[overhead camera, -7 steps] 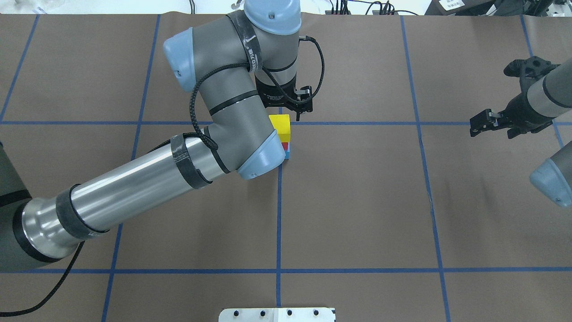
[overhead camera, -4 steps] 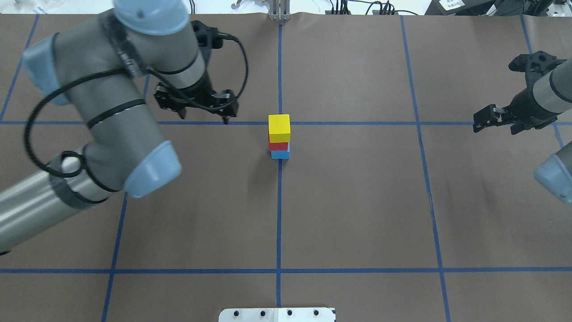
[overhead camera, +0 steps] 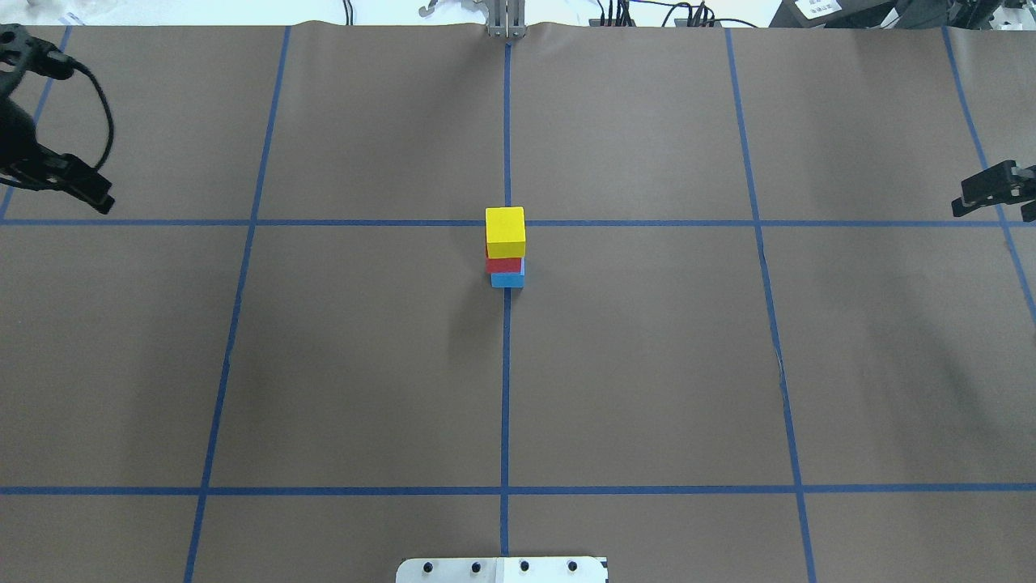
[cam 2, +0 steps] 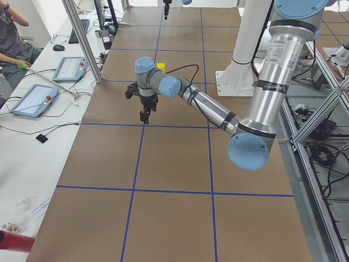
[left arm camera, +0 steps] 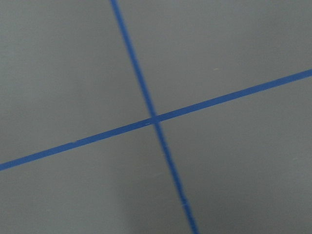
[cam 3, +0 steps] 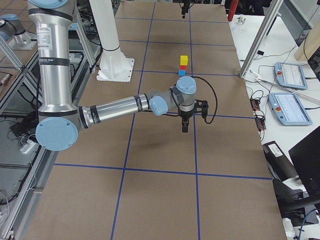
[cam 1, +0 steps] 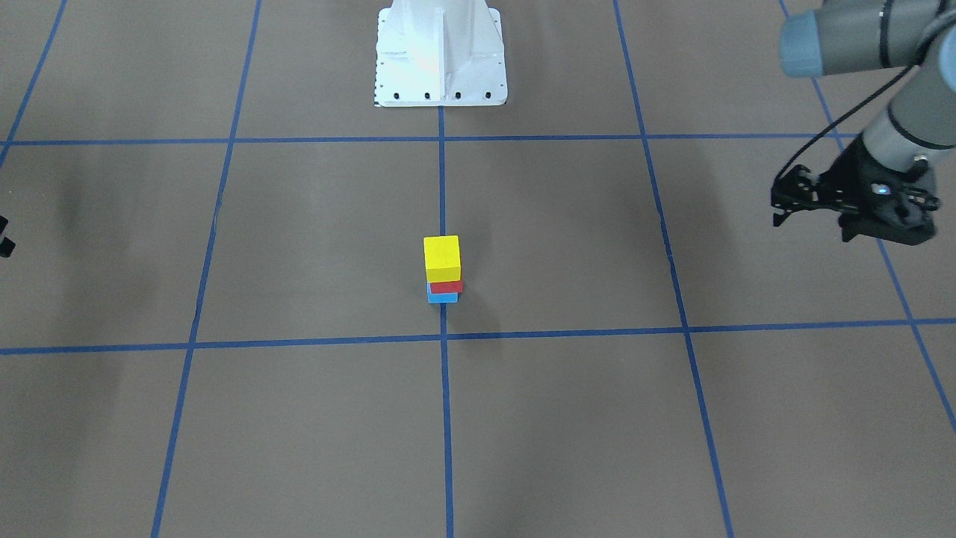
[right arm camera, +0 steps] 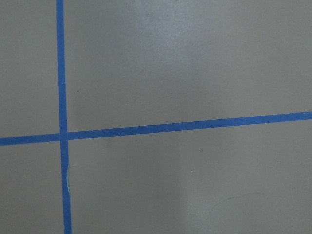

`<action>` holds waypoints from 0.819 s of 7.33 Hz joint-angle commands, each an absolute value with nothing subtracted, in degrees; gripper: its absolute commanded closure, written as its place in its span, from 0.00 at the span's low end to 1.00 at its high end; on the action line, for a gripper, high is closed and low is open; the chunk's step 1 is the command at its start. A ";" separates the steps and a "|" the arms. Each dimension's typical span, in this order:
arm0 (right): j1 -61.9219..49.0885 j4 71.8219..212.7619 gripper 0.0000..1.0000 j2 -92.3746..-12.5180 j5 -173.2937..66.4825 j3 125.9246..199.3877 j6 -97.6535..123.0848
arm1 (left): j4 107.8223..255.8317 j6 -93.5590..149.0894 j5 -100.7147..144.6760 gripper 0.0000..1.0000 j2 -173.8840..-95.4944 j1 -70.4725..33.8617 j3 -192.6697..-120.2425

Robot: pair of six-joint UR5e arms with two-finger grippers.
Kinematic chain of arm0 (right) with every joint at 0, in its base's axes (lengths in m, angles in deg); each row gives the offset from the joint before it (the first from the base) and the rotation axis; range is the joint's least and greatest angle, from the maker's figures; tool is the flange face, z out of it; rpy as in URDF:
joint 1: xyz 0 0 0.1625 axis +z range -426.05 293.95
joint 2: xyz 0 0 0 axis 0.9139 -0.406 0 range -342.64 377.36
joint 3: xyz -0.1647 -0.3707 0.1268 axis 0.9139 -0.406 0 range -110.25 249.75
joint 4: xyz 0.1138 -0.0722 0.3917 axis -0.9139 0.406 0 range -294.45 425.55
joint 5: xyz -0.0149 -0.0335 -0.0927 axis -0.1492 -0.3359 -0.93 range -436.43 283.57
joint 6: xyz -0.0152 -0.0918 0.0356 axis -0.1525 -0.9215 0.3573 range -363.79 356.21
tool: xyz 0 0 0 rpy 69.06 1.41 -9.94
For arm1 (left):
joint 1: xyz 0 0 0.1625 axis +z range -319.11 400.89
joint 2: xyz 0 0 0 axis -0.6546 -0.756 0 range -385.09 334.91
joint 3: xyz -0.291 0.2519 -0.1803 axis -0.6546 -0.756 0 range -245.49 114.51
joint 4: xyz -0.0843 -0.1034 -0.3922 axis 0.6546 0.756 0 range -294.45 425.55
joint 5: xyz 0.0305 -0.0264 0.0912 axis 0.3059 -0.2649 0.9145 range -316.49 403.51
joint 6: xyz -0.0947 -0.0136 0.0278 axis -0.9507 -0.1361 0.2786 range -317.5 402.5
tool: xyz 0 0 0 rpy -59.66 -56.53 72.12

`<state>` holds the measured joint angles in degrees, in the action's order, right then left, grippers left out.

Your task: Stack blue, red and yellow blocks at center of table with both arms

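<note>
stack of three blocks on the table (overhead camera: 647,364), set on the lengthwise tape line (overhead camera: 505,389), just on the robot's side of the center of table (cam 1: 444,338). order from the bottom: blue block (overhead camera: 507,280), red block (overhead camera: 503,264), yellow block (overhead camera: 505,231). only thin strips of blue and red visible under the yellow in both downward views; edges slightly offset. crossing covered by the yellow block in the overhead view. from the exterior left view, only the yellow top visible past the left arm (cam 2: 218,112). left gripper (cam 1: 818,213) well apart from the stack, jaws spread, holding nothing; cut off at the overhead frame edge. right gripper (overhead camera: 991,190) mostly out of frame, only a black tip visible; jaw spacing: cannot tell. both wrist views filled by brown surface and a tape crossing.
</note>
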<state>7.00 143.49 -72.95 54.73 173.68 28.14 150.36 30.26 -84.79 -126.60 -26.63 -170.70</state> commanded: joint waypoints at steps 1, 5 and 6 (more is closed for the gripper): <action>11.90 144.20 0.00 -74.04 57.59 173.03 22.67 | 151.86 45.86 -89.88 0.00 -124.67 -38.08 -159.14; 13.40 144.38 0.00 -73.61 57.08 168.03 16.70 | 151.77 50.50 -98.14 0.00 -122.67 -44.36 -154.69; 13.40 146.47 0.00 -71.34 57.08 166.36 16.17 | 151.77 49.97 -97.99 0.00 -122.48 -44.36 -154.09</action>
